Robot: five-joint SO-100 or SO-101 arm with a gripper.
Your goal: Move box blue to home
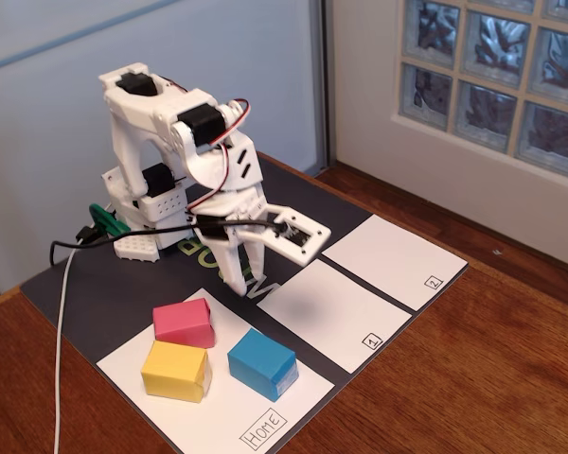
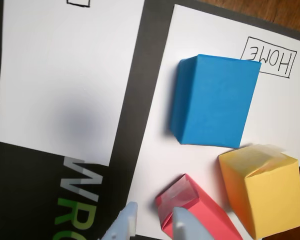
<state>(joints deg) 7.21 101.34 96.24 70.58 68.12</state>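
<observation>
The blue box [image 1: 261, 362] rests on the white sheet [image 1: 218, 416] labelled HOME [image 1: 264, 428], at that sheet's right side in the fixed view. In the wrist view the blue box [image 2: 215, 100] lies on the same sheet [image 2: 157, 160] right beside the HOME label [image 2: 269, 62]. My gripper [image 1: 244, 284] hangs above the black mat behind the sheet, well apart from the box. Its two fingertips [image 2: 130, 220] show at the bottom edge of the wrist view with an empty gap between them, so the gripper [image 2: 155, 220] is open and holds nothing.
A pink box [image 1: 184, 322] and a yellow box [image 1: 175, 371] share the HOME sheet, left of the blue one. White sheets marked 1 [image 1: 327, 312] and 2 [image 1: 393, 260] lie to the right. A white cable [image 1: 62, 340] runs down the left. A wall with glass blocks stands behind.
</observation>
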